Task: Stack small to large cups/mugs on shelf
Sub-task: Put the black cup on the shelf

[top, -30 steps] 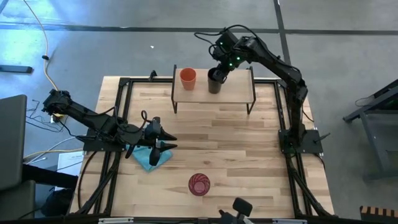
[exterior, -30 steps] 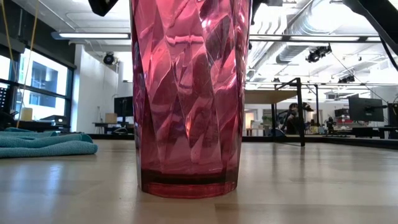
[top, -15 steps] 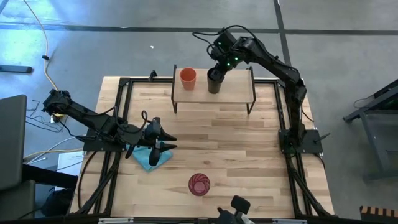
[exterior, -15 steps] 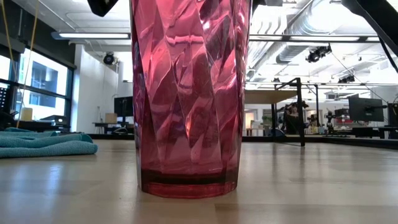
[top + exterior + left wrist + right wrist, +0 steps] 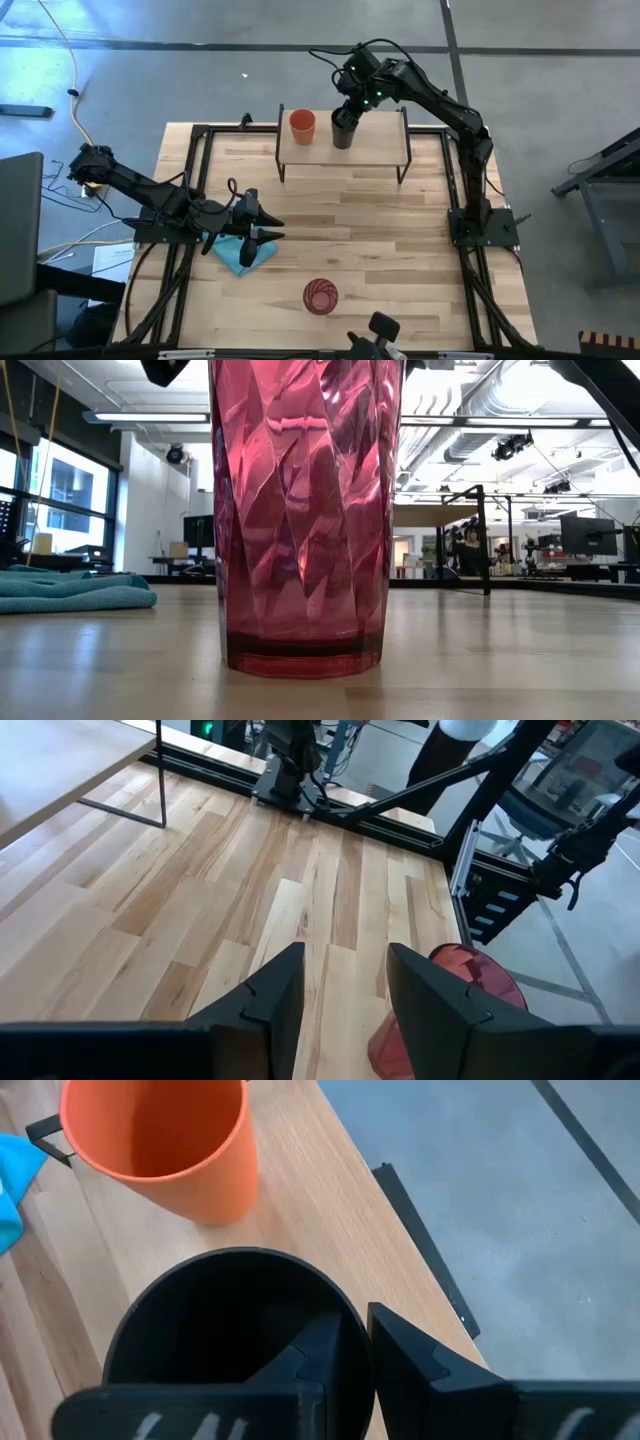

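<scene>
The orange cup [image 5: 302, 125] [image 5: 160, 1140] stands upright on the light-wood shelf [image 5: 378, 147] at the table's far edge. Right beside it is the black cup [image 5: 343, 134], with my right gripper [image 5: 346, 118] [image 5: 350, 1350] shut on its rim. The pink ribbed tumbler [image 5: 320, 296] [image 5: 305, 510] stands upright on the table near the near edge. My left gripper [image 5: 268, 225] [image 5: 345, 990] is open and waits above the left part of the table, over the blue cloth [image 5: 240, 252]; it touches nothing. My right gripper holds the black cup by its rim [image 5: 352, 1318], on the side away from the orange cup. One finger [image 5: 305, 1360] is inside the cup and the other [image 5: 425, 1365] is outside. The fingers come from above, pointing down. The cup is upright; whether its base rests on the shelf I cannot tell.
The shelf's thin black legs [image 5: 403, 170] stand on the butcher-block table [image 5: 380, 240]. Black frame rails [image 5: 195, 170] run along the table's left and right sides. The blue cloth [image 5: 70, 590] lies at the left. Bare wood lies between the shelf and the tumbler.
My right gripper, with the black cup in its hold, has edged along the shelf toward the orange cup. The cup has stayed upright and the hold is the same.
</scene>
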{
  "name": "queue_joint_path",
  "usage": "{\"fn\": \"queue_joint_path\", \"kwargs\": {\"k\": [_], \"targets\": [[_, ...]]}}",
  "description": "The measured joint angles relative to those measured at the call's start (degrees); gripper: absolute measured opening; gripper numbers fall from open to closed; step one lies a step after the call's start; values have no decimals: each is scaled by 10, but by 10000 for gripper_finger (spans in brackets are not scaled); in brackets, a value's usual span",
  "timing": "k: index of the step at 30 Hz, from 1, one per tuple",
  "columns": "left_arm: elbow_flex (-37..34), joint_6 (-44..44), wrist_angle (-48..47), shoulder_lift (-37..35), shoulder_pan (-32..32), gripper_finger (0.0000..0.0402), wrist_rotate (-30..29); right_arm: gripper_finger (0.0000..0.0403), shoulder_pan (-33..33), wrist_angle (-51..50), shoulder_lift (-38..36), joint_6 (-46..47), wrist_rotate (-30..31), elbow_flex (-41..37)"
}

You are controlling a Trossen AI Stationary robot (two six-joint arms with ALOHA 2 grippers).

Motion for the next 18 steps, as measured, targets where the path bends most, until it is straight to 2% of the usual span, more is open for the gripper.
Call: {"fn": "queue_joint_path", "kwargs": {"k": [18], "targets": [[0, -3, 0, 0, 0, 133, 0, 46, 0, -14, 0, 0, 20, 0]]}}
